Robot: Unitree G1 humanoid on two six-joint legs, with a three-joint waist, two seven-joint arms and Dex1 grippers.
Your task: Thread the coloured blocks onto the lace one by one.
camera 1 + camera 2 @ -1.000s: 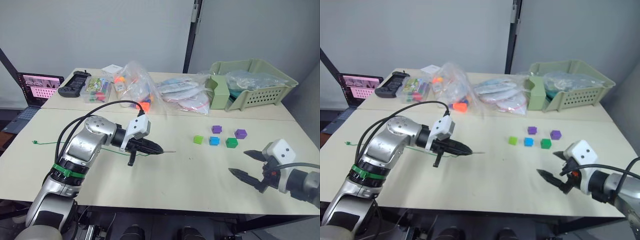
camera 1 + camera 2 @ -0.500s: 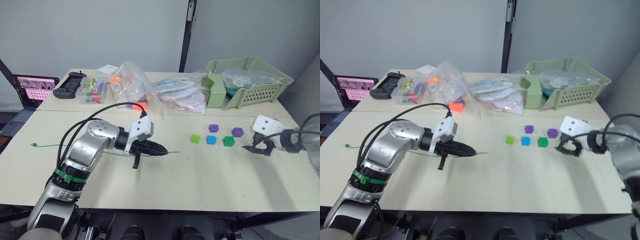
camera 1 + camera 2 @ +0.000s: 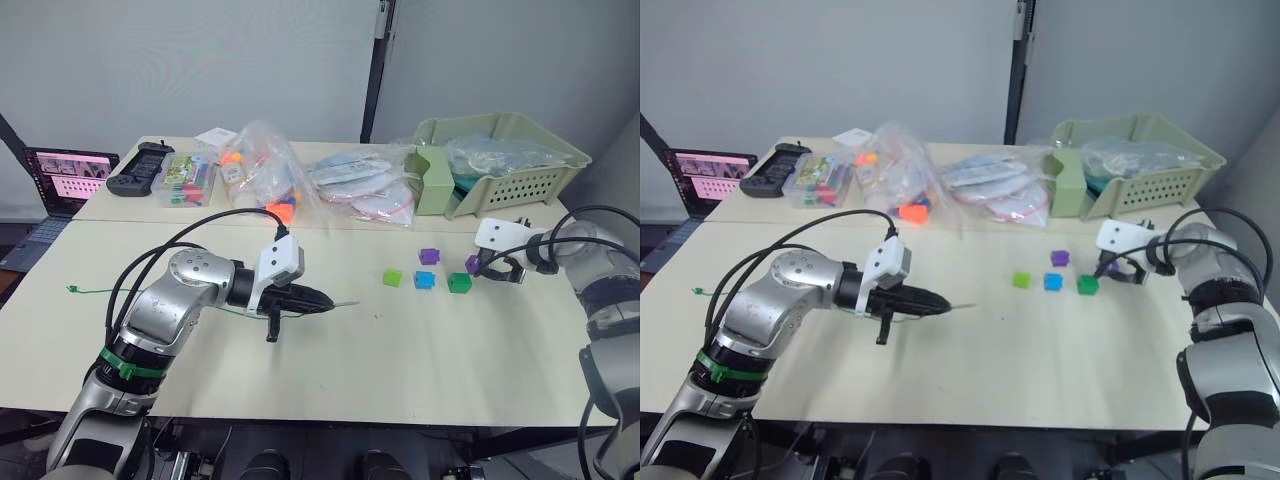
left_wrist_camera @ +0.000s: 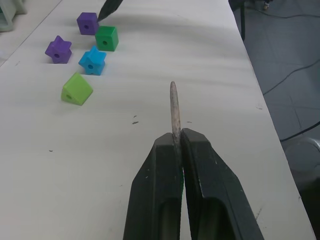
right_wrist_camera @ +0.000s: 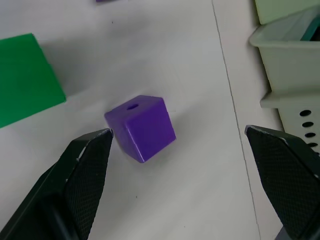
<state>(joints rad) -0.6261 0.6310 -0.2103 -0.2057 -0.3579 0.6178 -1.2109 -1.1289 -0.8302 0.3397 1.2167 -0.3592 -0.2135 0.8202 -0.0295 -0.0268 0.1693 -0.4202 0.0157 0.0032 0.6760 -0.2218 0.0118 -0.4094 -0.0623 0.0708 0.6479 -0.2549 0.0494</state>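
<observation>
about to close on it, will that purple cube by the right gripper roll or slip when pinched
The purple cube has flat faces and sits on one, so it will probably slide, not roll. The open right gripper straddles it skewed to its faces, so it may twist when pinched. It looks like smooth plastic, likely light and a bit slippery.

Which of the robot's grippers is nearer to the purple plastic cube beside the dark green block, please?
Right. The right gripper hangs open just over the purple plastic cube, fingers either side. The left gripper, pinching the green lace, sits far across the table.

Two purple blocks (image 4: 87,23), light green block (image 4: 76,89), dark green block (image 4: 106,38), blue block (image 4: 92,60), green lace (image 3: 100,290), black claws (image 4: 179,145), cream table (image 3: 400,340)
</observation>
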